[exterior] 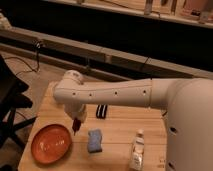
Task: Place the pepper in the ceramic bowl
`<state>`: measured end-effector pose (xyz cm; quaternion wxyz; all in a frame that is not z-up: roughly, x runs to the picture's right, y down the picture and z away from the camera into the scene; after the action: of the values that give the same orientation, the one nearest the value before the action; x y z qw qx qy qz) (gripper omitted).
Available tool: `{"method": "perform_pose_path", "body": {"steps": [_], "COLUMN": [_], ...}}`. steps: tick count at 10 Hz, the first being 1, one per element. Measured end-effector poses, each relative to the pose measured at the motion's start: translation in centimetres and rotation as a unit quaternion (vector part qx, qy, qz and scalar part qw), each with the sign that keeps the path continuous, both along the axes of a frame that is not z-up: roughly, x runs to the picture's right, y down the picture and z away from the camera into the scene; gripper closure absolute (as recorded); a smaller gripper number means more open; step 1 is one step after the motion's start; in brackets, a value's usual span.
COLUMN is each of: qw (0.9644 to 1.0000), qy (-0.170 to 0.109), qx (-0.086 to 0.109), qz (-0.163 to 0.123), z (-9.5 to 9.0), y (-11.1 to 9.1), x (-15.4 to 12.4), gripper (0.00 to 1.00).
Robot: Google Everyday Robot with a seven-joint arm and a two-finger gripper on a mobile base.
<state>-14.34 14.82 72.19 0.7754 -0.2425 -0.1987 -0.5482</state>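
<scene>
My gripper point(76, 125) hangs down from the white arm point(107, 93) over the left part of the wooden table point(120, 131). It is shut on a small red pepper point(75, 127), held well above the table. The ceramic bowl point(51, 143), orange-red and shallow, sits at the front left of the table. The pepper is just beside the bowl's upper right rim, not over its middle.
A blue sponge point(94, 140) lies right of the gripper. A white bottle point(137, 150) stands at the front right. A small black object point(102, 111) lies behind the sponge. A black chair point(10, 102) stands left of the table.
</scene>
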Motion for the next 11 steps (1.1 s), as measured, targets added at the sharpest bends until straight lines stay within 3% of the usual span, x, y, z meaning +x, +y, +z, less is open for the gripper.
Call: {"method": "perform_pose_path", "body": {"steps": [3, 11], "qw": [0.9998, 0.9989], "qy": [-0.007, -0.015], "qx": [-0.007, -0.015], "qz": [-0.019, -0.042], "z": [-0.5, -0.7], "y": [1.0, 2.3], "x": [-2.0, -4.3], "gripper": [1.00, 1.00]}}
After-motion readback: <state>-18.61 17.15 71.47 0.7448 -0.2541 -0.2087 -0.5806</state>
